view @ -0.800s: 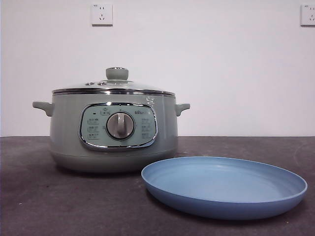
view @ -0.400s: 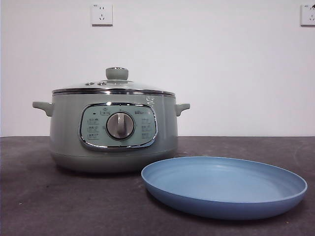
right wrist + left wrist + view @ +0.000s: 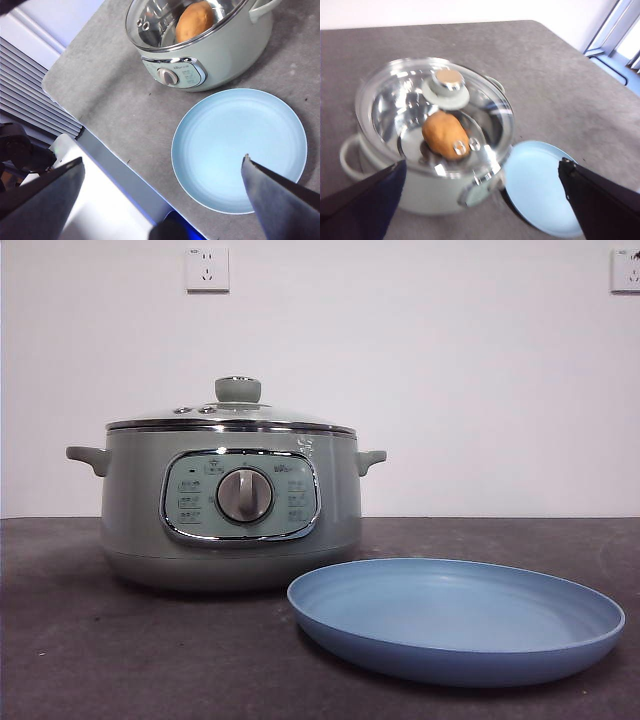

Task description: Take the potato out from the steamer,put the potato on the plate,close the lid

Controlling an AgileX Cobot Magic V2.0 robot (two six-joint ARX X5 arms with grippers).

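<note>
The sage-green steamer (image 3: 135, 520) stands at the left of the table with its glass lid (image 3: 238, 390) resting shut on the rim. Through the glass, the orange-brown potato (image 3: 444, 134) lies inside the pot, and it also shows in the right wrist view as the potato (image 3: 195, 21). The light-blue plate (image 3: 455, 620) sits bare just in front and to the right of the pot. My left gripper (image 3: 482, 165) hovers high to the left of the pot, open and holding nothing. To the right of the plate (image 3: 239, 150), my right gripper (image 3: 162, 159) is also open and holds nothing. Neither arm shows in the front view.
The dark grey table (image 3: 80, 640) runs back to a white wall with two sockets (image 3: 206, 268). In the right wrist view the table's edge (image 3: 100, 145) lies close to the plate, with a machine base and window blinds beyond it.
</note>
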